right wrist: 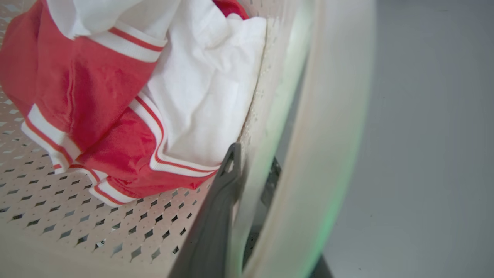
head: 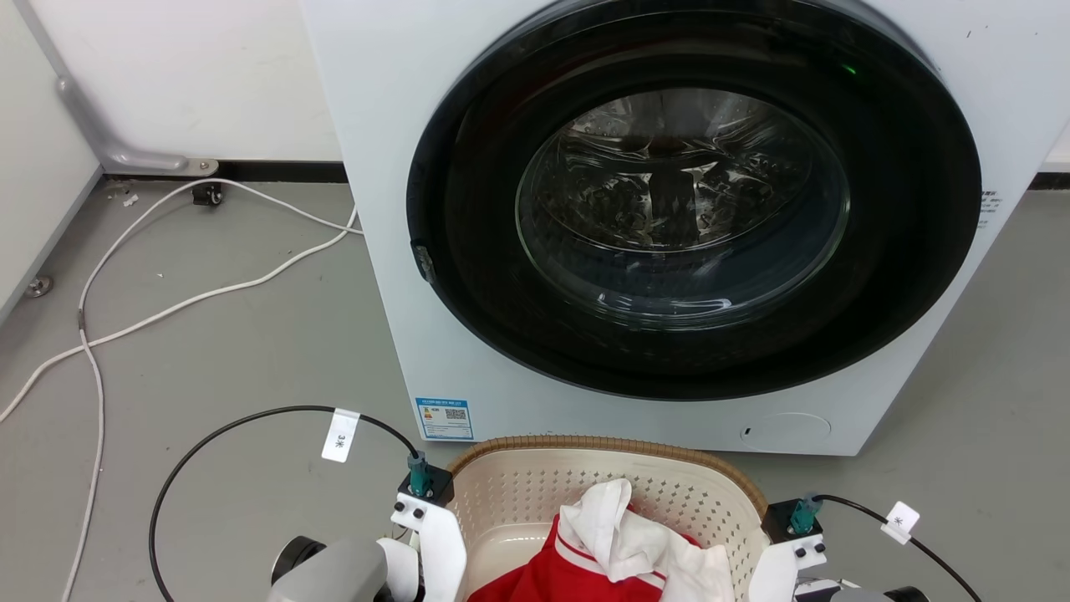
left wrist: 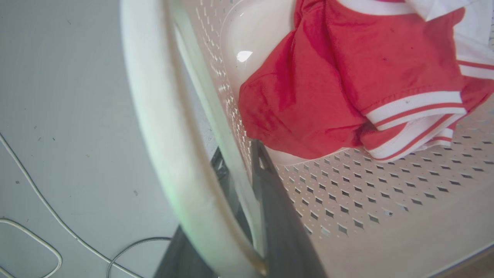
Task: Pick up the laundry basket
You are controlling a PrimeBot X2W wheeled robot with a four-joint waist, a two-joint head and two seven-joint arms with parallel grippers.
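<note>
The cream-white perforated laundry basket [head: 518, 493] with a brown woven rim stands at the bottom middle of the head view, right before the washing machine. Red and white clothes [head: 585, 568] lie in it. My left wrist [head: 426, 518] sits at its left side and my right wrist [head: 790, 535] at its right side. In the left wrist view, my left gripper [left wrist: 241, 158] straddles the basket wall [left wrist: 366, 193], one dark finger inside and one outside, shut on it. My right gripper [right wrist: 252, 158] clamps the opposite wall [right wrist: 96, 231] the same way.
The white washing machine [head: 384, 167] with its dark round door [head: 694, 201] shut rises just behind the basket. White cables [head: 167, 309] and a black cable [head: 251, 418] trail over the grey floor to the left. A wall runs along the far left.
</note>
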